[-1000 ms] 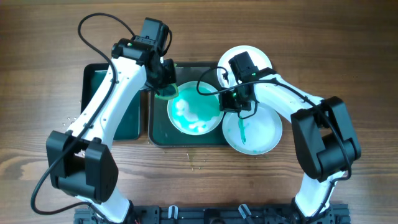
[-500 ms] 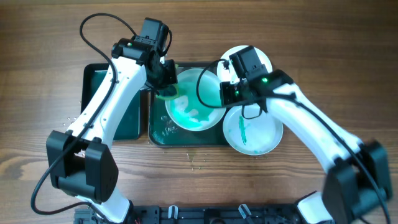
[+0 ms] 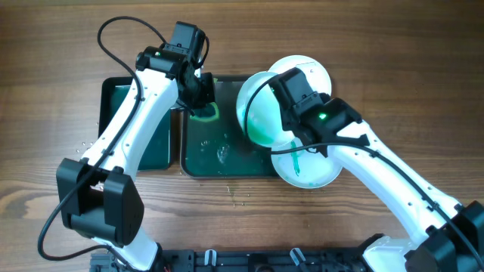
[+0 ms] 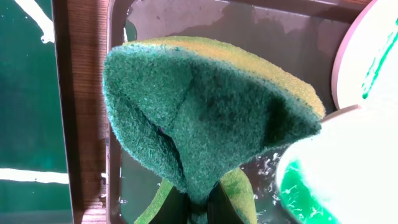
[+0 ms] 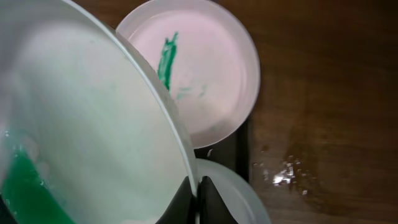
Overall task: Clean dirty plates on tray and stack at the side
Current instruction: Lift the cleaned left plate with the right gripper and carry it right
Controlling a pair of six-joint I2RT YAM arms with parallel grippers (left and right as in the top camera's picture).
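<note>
While tilted in the right hand (image 5: 198, 198), plate (image 5: 81, 124) green-smeared inside

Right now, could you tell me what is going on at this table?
The left tool grips a green sponge over the wet tray. The right tool holds a white plate by its rim, tilted, with green residue inside. A green-smeared plate and a further plate lie at the right.

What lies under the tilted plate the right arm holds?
The wet dark tray, a green-streaked plate and another white plate peek out around it; directly beneath its middle is covered.
</note>
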